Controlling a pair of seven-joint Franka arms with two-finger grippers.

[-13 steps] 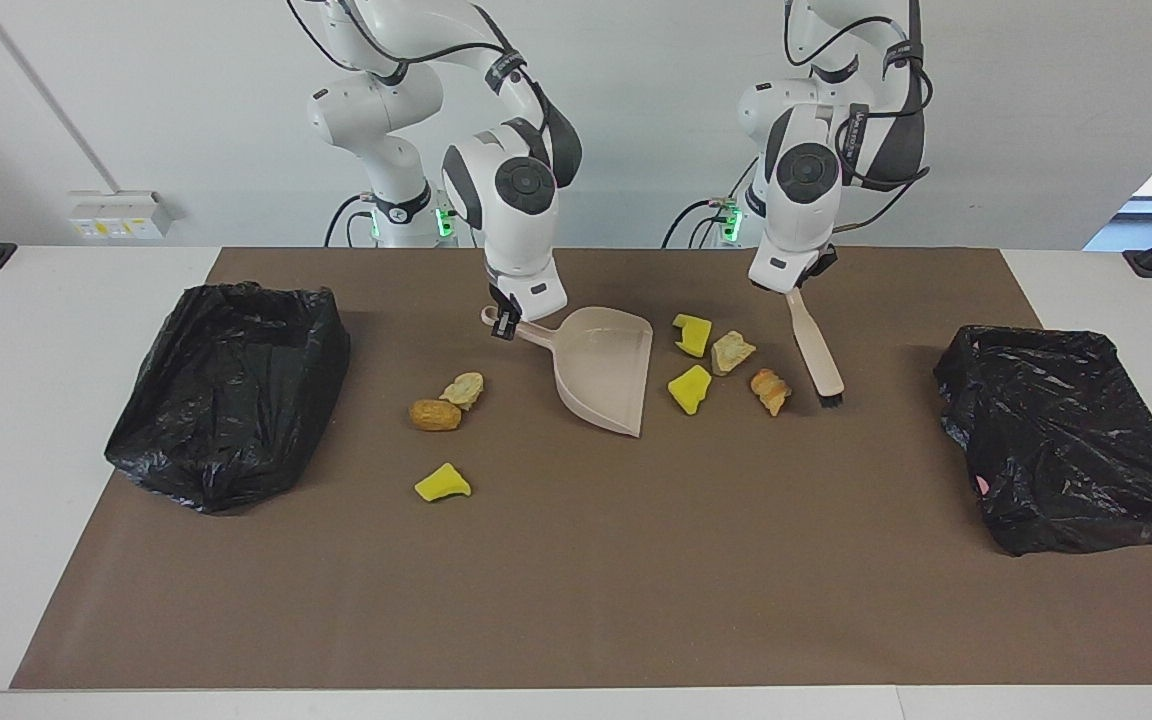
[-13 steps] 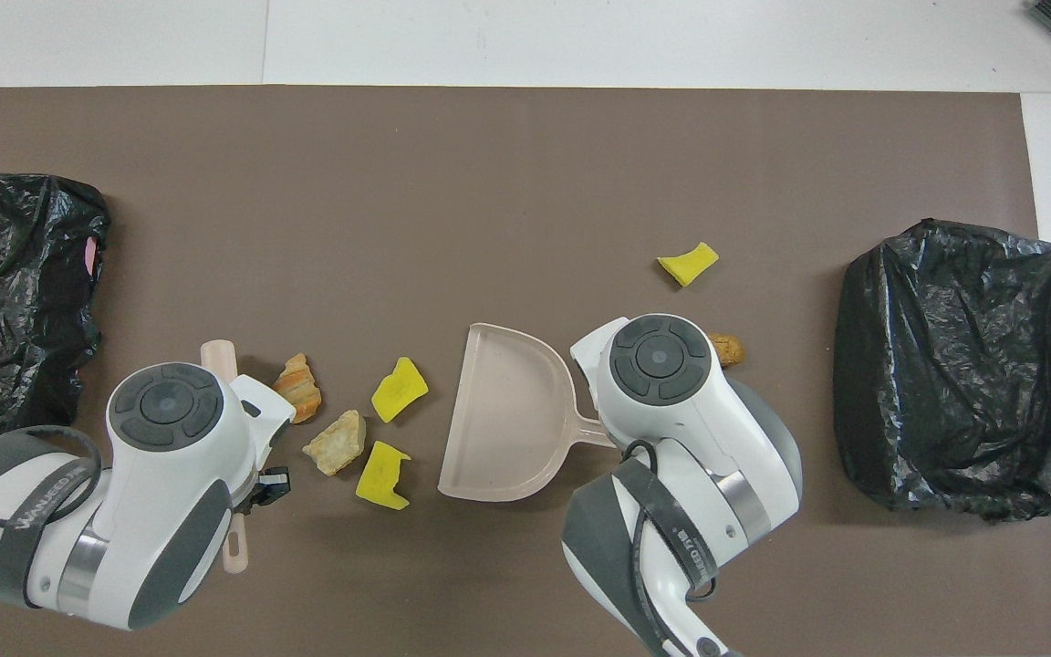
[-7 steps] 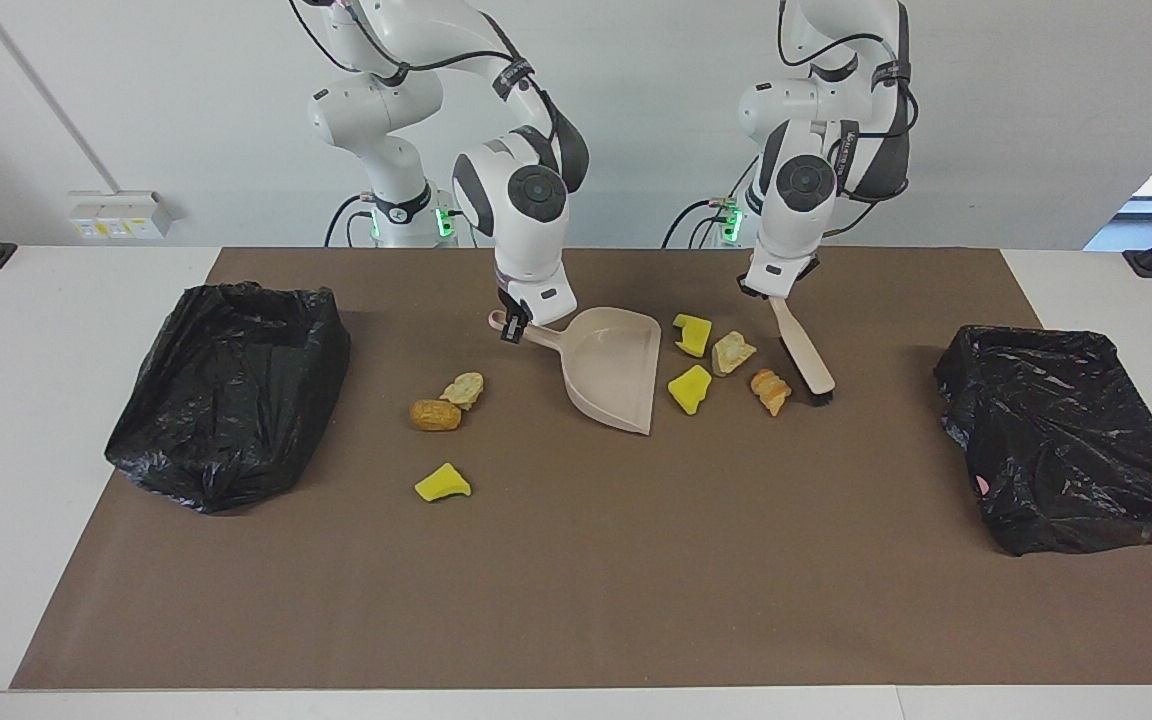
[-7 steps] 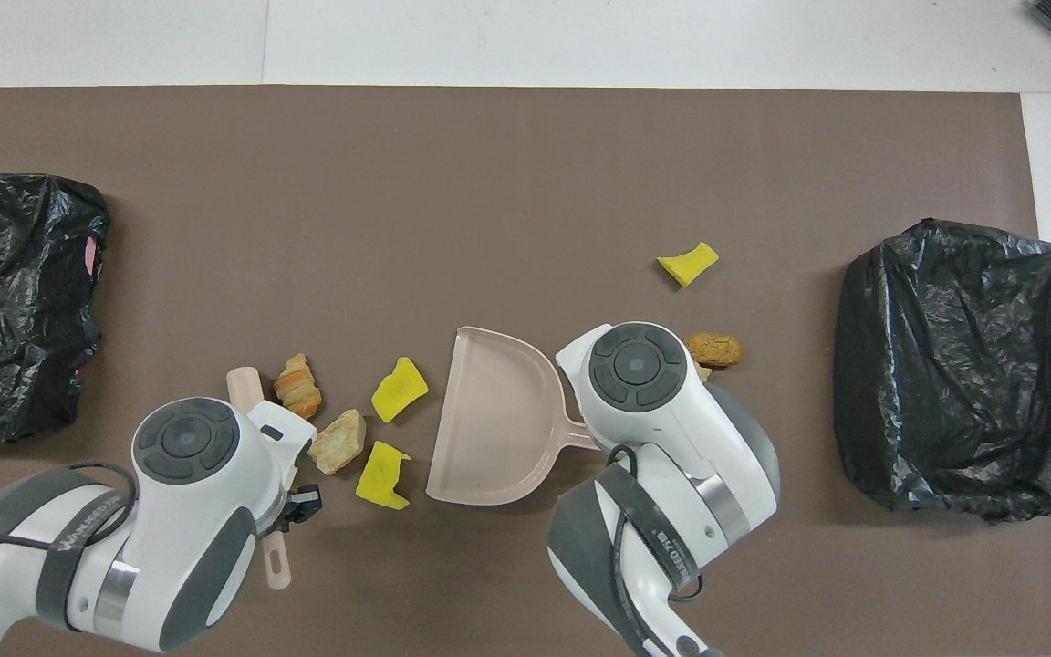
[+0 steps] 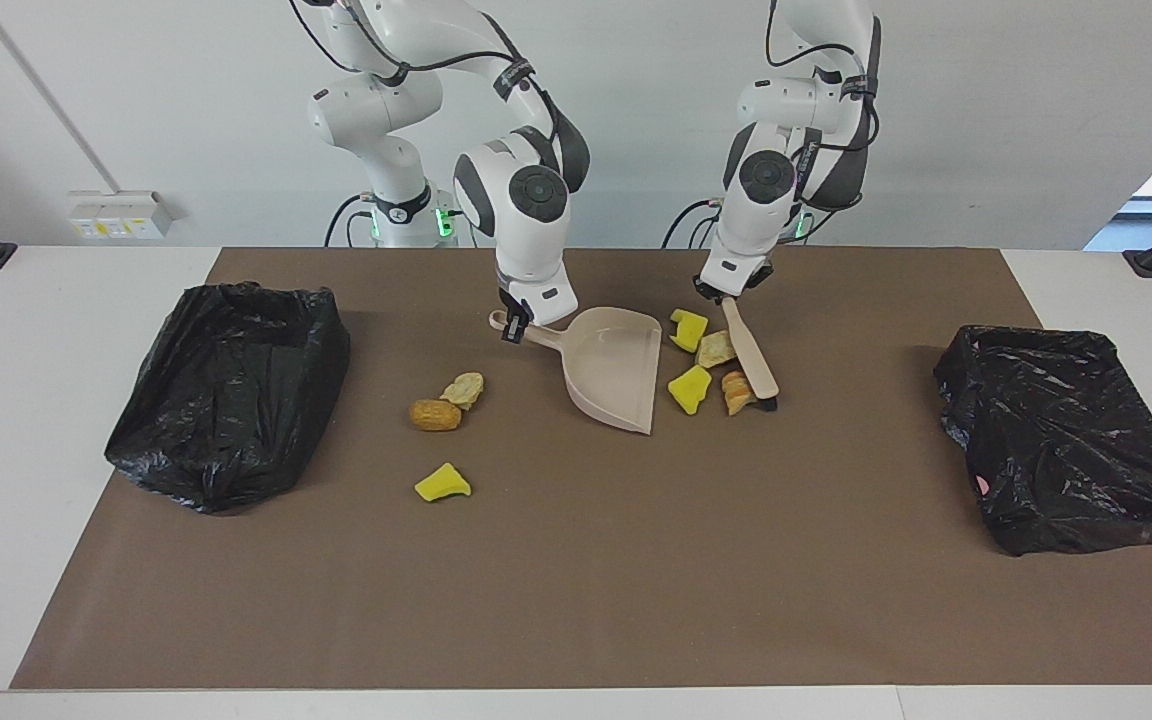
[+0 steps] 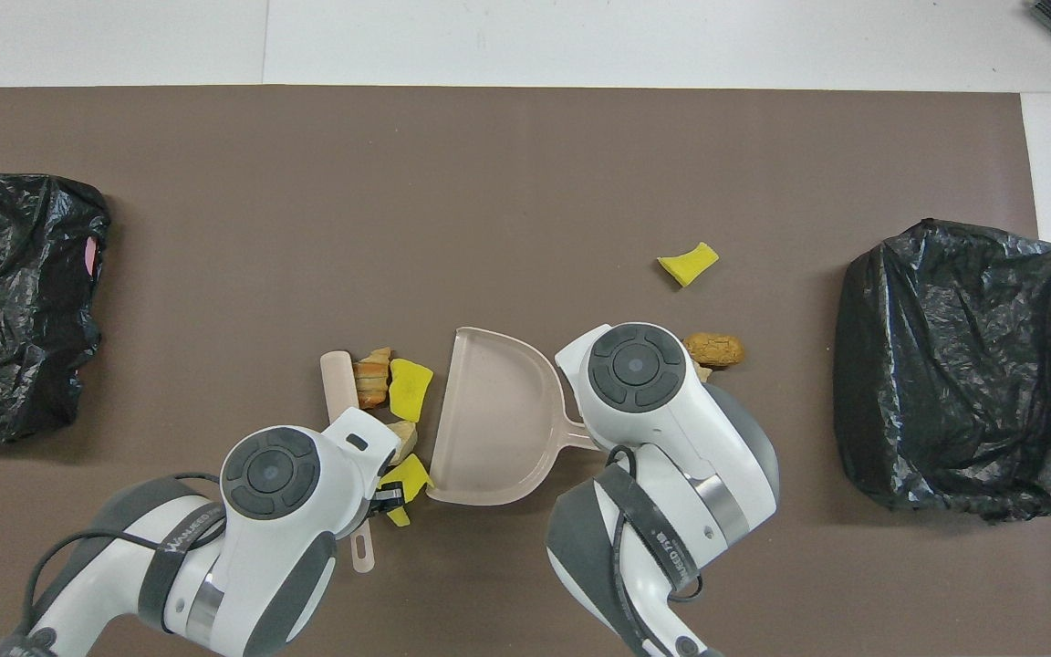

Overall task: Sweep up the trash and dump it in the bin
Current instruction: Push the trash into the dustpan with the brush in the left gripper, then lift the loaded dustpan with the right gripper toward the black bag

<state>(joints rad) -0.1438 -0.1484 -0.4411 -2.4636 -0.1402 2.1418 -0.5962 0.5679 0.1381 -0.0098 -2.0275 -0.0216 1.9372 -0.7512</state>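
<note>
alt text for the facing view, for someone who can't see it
The left gripper holds a beige brush against four scraps beside a dustpan held by the right gripper. Three more scraps lie toward the right arm's end; a black-bagged bin sits at each end.

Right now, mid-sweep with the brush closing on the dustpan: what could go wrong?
1. The brush crowds four scraps against the dustpan lip; the yellow chunk nearest the robots sits by the pan's corner and may slip past.
2. The right gripper holds only the handle end, so a push could swing the pan.
3. Three scraps, including the brown lump, lie on the pan's closed side, out of this stroke.
</note>
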